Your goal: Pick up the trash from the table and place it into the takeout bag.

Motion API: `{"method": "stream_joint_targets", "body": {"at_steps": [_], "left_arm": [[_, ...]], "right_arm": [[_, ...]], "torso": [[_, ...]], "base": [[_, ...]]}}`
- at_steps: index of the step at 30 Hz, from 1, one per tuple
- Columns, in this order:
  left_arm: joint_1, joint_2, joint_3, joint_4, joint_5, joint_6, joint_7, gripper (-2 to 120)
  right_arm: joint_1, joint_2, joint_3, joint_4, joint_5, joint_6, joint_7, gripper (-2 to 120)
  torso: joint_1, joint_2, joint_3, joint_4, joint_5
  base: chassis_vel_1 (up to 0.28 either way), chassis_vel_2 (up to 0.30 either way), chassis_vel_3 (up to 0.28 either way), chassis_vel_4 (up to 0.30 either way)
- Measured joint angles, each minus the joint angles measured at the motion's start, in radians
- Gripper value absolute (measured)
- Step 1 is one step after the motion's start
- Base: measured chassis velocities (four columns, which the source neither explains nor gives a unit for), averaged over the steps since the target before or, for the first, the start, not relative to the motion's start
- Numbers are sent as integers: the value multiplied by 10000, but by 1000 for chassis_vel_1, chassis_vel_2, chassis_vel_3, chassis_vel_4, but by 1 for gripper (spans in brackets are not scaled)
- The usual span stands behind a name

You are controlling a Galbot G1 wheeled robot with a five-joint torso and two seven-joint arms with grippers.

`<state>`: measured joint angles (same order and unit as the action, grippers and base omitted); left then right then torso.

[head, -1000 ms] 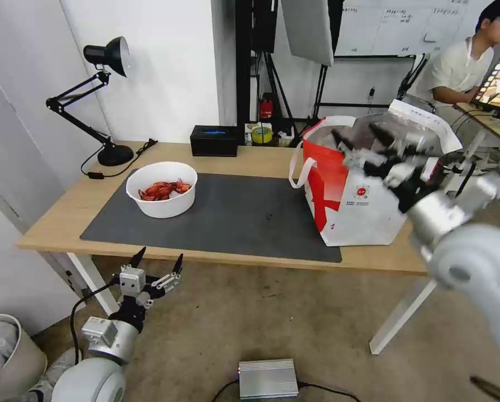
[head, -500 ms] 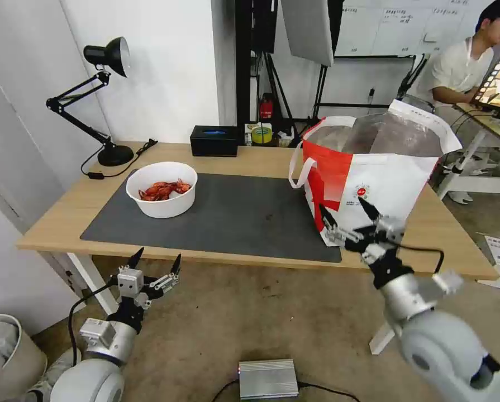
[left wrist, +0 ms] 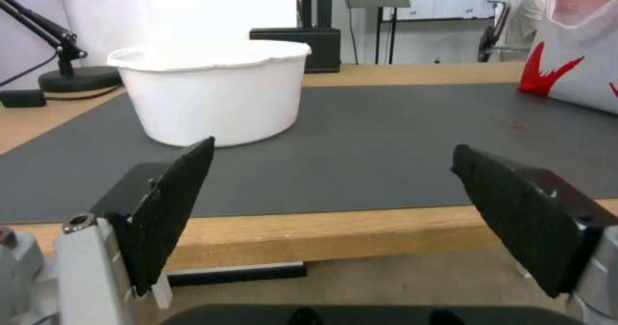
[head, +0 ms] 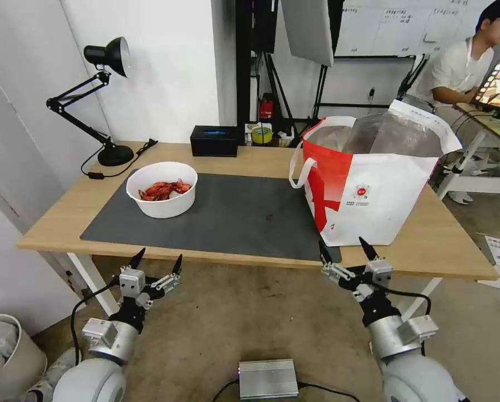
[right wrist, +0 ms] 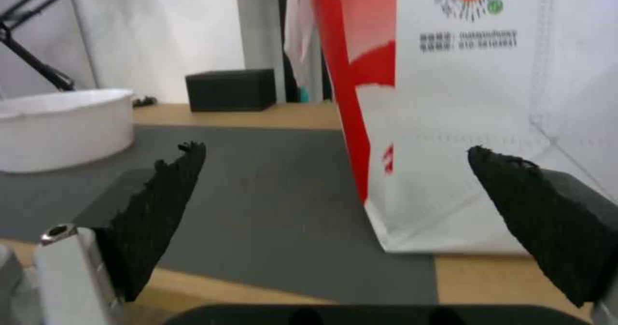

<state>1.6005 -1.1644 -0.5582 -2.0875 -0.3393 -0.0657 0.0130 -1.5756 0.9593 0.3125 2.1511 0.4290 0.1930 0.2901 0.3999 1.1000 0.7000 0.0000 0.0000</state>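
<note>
Both grippers, left gripper (head: 155, 261) and right gripper (head: 343, 251), are held in front of the light wooden table's (head: 60, 223) front edge, jaws spread empty; white round bowl of red crayfish shells (head: 161, 188) near its left end, red-and-white takeout bag (head: 367, 190) right.

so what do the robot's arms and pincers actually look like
Both arms are rounded light grey-silver shells ending in silver metal wrists. The left pincer and right pincer match: two pointed black fingers with rough textured pads on silver bases, and a thin black cable looping along each wrist.
</note>
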Motion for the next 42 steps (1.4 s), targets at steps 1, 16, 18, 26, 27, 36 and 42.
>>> {"method": "stream_joint_targets", "body": {"at_steps": [1,16,18,26,27,36,42], "left_arm": [[0,0,0,0,0,0,0,100],[24,6,-14,32,-17,-28,11,100],[-13,40,-21,33,-55,-28,11,100],[-924,1106,-342,-59,-1249,494,-364,100],[-924,1106,-342,-59,-1249,494,-364,100],[-2677,3700,-582,183,-4497,2024,-1800,100],[-4466,4849,-25,1013,-6640,2905,-2490,100]], "right_arm": [[0,0,0,0,0,0,0,100],[-32,65,-78,-154,-467,120,164,100],[-24,62,-75,-154,-465,118,164,100],[-14,56,-69,-154,-450,105,164,100],[-14,56,-69,-154,-450,105,164,100],[-6,50,-64,-154,-434,97,163,100],[-4,50,-63,-151,-429,93,162,100]], "torso": [[0,0,0,0,0],[0,-1,0,1,0],[0,-1,0,1,-1],[1,-1,1,2,-2],[1,-1,1,2,-2],[2,-1,0,4,-3],[3,-1,2,0,-1]], "base": [[0,0,0,0],[0,0,0,0],[0,0,0,0],[0,0,0,0],[0,0,0,0],[0,0,0,0],[0,0,0,0]]}}
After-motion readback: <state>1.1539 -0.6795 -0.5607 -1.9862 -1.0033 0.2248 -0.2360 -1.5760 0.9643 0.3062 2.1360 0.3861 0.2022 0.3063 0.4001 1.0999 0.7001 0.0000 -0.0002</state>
